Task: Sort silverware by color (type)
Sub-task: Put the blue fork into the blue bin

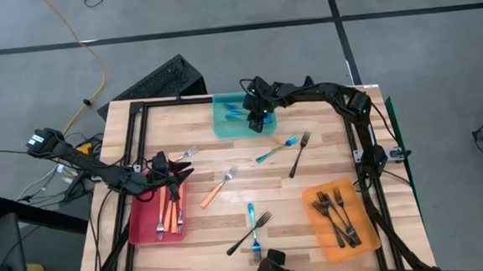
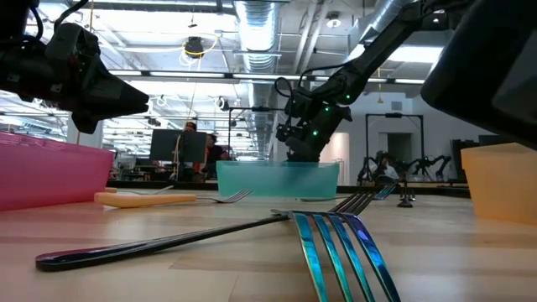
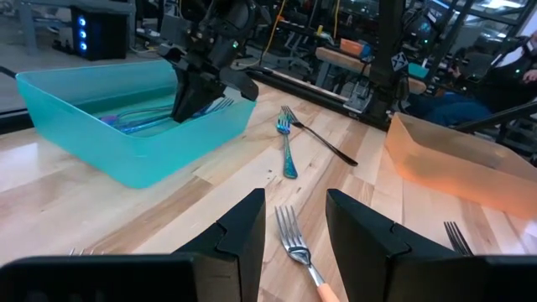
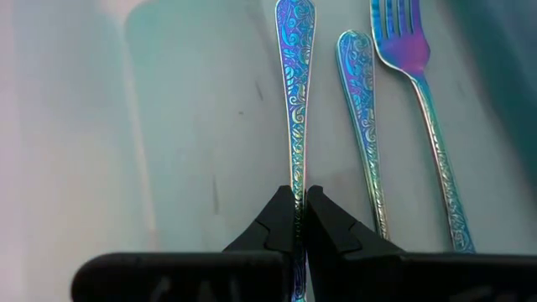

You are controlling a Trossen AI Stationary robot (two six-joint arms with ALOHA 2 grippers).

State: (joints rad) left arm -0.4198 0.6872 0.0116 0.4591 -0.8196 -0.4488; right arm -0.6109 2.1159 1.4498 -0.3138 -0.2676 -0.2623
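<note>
My right gripper (image 1: 257, 119) reaches down into the teal tray (image 1: 224, 124) at the table's far middle, shut on a blue fork (image 4: 295, 101). Two more blue forks (image 4: 369, 134) lie beside it on the tray floor. My left gripper (image 3: 294, 226) stands open at the red tray's (image 1: 142, 226) far edge, above an orange-handled fork (image 3: 295, 243) without touching it. Orange-handled forks (image 1: 171, 215) lie in the red tray and dark forks (image 1: 337, 214) in the orange tray (image 1: 319, 232). Loose on the table lie two orange-handled forks (image 1: 218, 189), two blue ones (image 1: 276, 148) and two dark ones (image 1: 299, 155). My right gripper pinches the blue fork's patterned handle (image 4: 297, 178) between its two fingertips (image 4: 281, 214). The fingers slant down into the tray from above, and the handle runs straight on beyond them. The handle's free end (image 4: 295, 17) is low by the tray floor; whether it rests there I cannot tell.
A dark bulky box (image 1: 158, 82) lies off the table's far left corner. The black table frame (image 1: 369, 153) runs along the right edge. A blue fork and a dark fork (image 1: 249, 233) cross near the front edge. Bare wood lies mid-table.
</note>
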